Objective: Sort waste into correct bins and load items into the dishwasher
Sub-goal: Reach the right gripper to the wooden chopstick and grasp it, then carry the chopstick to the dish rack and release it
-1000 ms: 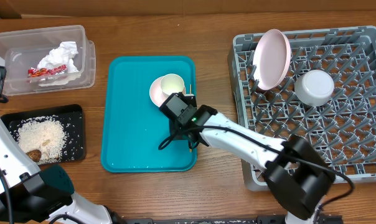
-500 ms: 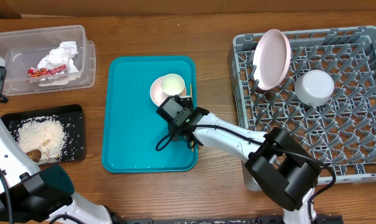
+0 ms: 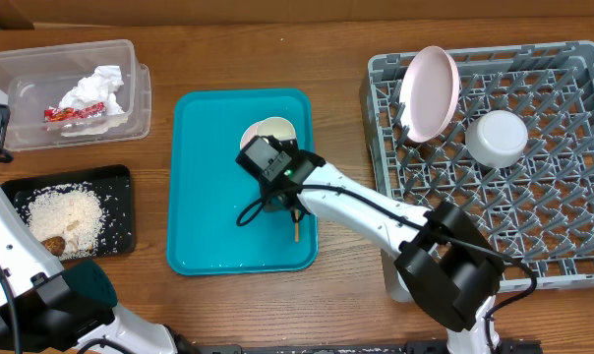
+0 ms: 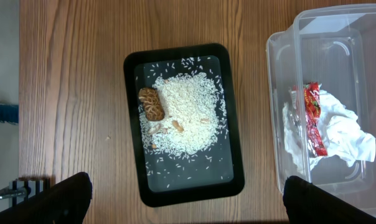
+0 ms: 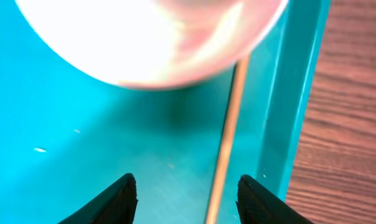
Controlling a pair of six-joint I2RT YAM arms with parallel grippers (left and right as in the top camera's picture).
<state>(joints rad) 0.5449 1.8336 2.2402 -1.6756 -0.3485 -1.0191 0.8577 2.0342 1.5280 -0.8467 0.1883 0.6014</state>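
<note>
Pink dish (image 5: 150, 37) sits by the teal tray's (image 3: 208, 197) right edge, white cup (image 3: 274, 130) on it. Your right gripper (image 5: 187, 193) is spread apart just short of it; straddle the rim squarely, avoiding the wooden stick (image 5: 228, 124).

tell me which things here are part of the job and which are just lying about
Job: napkin, wrapper, rice, tub, black tray, plate, bowl, dish, cup, rack.
Lying about: teal tray, table, stick (unsure).
</note>
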